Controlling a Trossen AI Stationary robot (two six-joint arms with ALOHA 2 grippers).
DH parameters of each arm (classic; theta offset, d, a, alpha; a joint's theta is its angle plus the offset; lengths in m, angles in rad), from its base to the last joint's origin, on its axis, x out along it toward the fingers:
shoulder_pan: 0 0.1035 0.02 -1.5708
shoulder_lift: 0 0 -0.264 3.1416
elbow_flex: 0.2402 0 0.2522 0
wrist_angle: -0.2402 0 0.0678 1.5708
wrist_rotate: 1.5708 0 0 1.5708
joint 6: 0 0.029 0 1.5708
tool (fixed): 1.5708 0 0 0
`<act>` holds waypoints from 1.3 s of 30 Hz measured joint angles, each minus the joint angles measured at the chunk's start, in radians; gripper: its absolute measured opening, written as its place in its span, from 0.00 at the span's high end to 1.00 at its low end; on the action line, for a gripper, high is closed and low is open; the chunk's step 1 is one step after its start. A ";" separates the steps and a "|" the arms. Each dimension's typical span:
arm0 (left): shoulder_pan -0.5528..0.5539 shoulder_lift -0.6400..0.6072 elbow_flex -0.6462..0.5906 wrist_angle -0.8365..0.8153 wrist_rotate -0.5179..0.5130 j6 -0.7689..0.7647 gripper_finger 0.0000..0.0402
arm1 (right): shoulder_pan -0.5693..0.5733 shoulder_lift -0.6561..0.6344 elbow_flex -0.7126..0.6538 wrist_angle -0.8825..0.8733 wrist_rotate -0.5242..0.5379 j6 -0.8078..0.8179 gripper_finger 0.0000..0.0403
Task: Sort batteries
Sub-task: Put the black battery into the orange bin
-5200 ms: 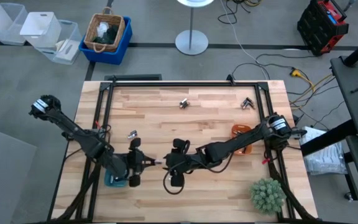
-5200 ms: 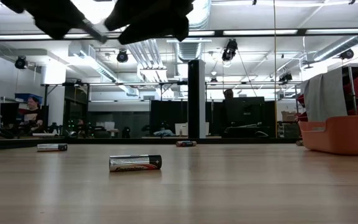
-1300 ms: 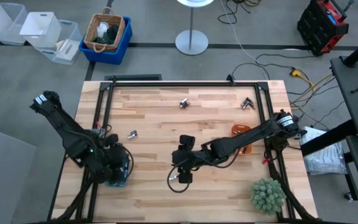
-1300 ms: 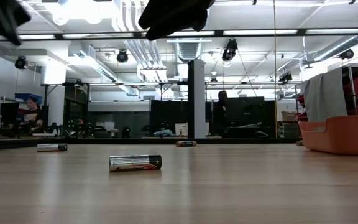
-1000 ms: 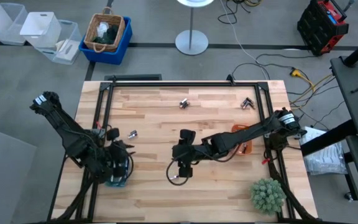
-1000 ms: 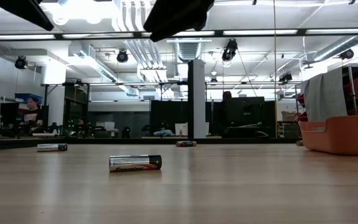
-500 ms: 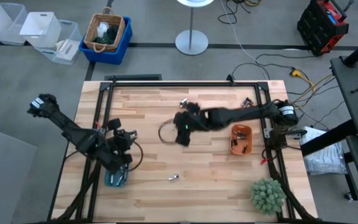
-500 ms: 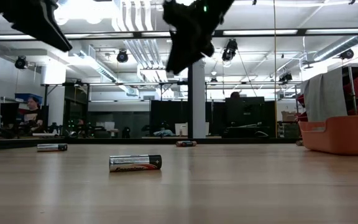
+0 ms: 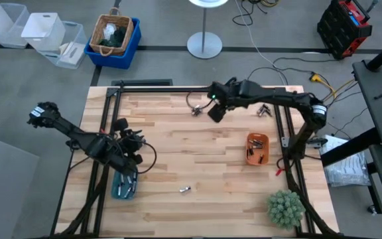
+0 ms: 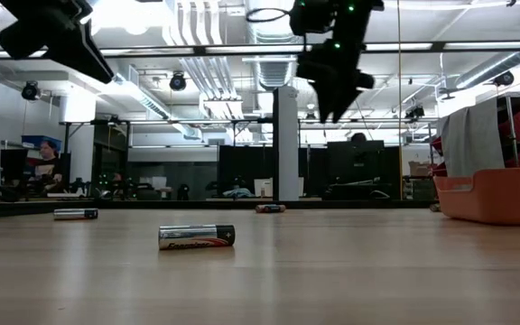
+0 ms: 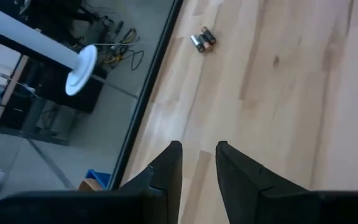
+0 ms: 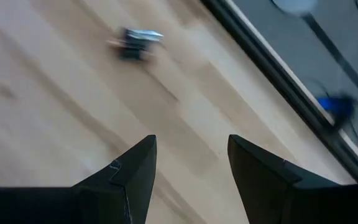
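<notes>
Batteries lie on the wooden table: a small cluster (image 9: 195, 111) near the far edge, another cluster (image 9: 265, 110) at the far right, and a single one (image 9: 185, 190) near the front, which shows large in the low view (image 10: 197, 236). Another single battery (image 10: 76, 214) lies farther left. My right gripper (image 9: 213, 113) hangs open above the table, just right of the far cluster (image 12: 135, 38). My left gripper (image 9: 136, 139) is raised at the table's left, beyond the teal tray (image 9: 125, 185). Its fingers (image 11: 169, 167) stand a narrow gap apart with nothing between them.
An orange tray (image 9: 250, 157) with several batteries in it stands right of the middle. A green plant ball (image 9: 284, 206) sits at the near right corner. A black frame (image 9: 197, 88) runs along the table's edges. Bare wood lies in the middle.
My right gripper has swung from beyond the single battery at the table's near middle toward the far edge, close to the far cluster; the battery stays on the wood. My left gripper has moved from above the teal tray toward the far edge.
</notes>
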 joint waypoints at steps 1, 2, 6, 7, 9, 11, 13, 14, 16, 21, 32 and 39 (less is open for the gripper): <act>0.006 -0.001 0.000 0.000 -0.005 0.011 0.81 | -0.019 -0.008 -0.004 -0.026 0.000 0.010 0.52; 0.013 -0.004 0.000 -0.001 -0.011 0.012 0.81 | -0.036 -0.015 -0.010 -0.043 0.000 0.025 0.52; 0.032 -0.015 0.001 -0.002 -0.024 0.011 0.81 | -0.104 -0.051 -0.054 -0.094 0.000 0.052 0.52; 0.034 -0.020 0.001 -0.002 -0.024 0.012 0.81 | -0.118 -0.062 -0.069 -0.092 0.000 0.060 0.52; 0.036 -0.029 0.001 -0.002 -0.025 0.025 0.81 | -0.146 -0.086 -0.107 -0.092 0.000 0.070 0.52; 0.036 -0.037 0.001 -0.001 -0.030 0.047 0.81 | -0.175 -0.106 -0.146 -0.089 0.000 0.077 0.52; 0.036 -0.047 0.001 0.000 -0.051 0.067 0.81 | -0.211 -0.131 -0.193 -0.073 -0.001 0.093 0.52; 0.037 -0.053 0.002 0.000 -0.065 0.078 0.81 | -0.228 -0.143 -0.217 -0.064 0.000 0.101 0.52; 0.037 -0.065 0.003 0.000 -0.088 0.095 0.81 | -0.267 -0.169 -0.271 -0.046 0.000 0.113 0.52; 0.037 -0.101 0.009 0.004 -0.124 0.131 0.81 | -0.354 -0.214 -0.382 0.033 0.000 0.161 0.52; 0.040 -0.142 0.009 0.005 -0.147 0.152 0.81 | -0.445 -0.218 -0.549 0.142 0.000 0.240 0.52; 0.040 -0.143 0.008 0.008 -0.156 0.171 0.81 | -0.456 -0.218 -0.621 0.168 0.007 0.278 0.52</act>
